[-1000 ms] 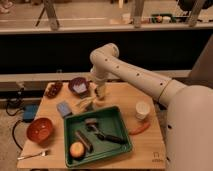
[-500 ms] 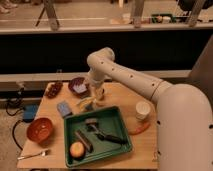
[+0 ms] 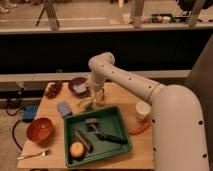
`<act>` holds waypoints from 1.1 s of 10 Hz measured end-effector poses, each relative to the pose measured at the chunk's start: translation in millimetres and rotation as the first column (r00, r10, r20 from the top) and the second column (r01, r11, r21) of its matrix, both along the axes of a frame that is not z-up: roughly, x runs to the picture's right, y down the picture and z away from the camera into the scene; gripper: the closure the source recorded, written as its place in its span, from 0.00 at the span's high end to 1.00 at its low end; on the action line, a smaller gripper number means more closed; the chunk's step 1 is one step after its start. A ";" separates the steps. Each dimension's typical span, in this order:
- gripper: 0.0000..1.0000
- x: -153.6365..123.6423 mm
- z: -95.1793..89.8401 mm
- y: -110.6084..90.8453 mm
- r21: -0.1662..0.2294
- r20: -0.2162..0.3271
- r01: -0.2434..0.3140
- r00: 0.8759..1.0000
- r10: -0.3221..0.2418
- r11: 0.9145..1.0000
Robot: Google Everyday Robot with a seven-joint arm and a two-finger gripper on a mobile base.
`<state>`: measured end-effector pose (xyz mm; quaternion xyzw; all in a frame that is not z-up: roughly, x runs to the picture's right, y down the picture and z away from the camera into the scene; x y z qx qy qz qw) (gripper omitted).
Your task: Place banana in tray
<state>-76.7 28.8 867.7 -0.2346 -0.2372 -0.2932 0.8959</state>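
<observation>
Nearest the camera, a fork [image 3: 34,155] lies at the front left corner of the wooden table [image 3: 142,150]. Beside it sits the green tray [image 3: 113,122], already holding a round orange fruit [image 3: 76,149] and several dark utensils that cannot be identified. A red bowl [image 3: 40,129] stands left of the tray. To its right lie an orange-red item, possibly a carrot [image 3: 139,129], and a white cup [image 3: 143,110]. Further back is a blue sponge [image 3: 64,108], then the banana [image 3: 84,104], which rests on the table just beyond the tray's far left corner and outside it. The gripper [image 3: 97,95] is low at the banana's right end; whether it is in contact or only very near cannot be told. Nor can it be told whether it is spread or closed on the fruit. Behind stand a purple bowl [image 3: 78,86] and a small plate of dark red food [image 3: 53,90]. Assessment: the banana is light, curved and firm-skinned with soft flesh, so it bruises under hard pressure. Its smooth peel may roll or pivot if pinched at one end. A hold across the middle of its length, with moderate squeeze, is recommended. The transfer to the tray is short.
</observation>
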 end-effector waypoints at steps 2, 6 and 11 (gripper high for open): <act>0.80 -0.8 9.3 6.3 -0.010 0.010 0.004 1.000 -0.004 1.000; 0.75 0.1 27.2 24.8 -0.039 0.034 0.007 0.999 -0.006 0.999; 0.24 0.6 13.2 10.4 -0.005 0.023 0.000 1.000 0.000 1.000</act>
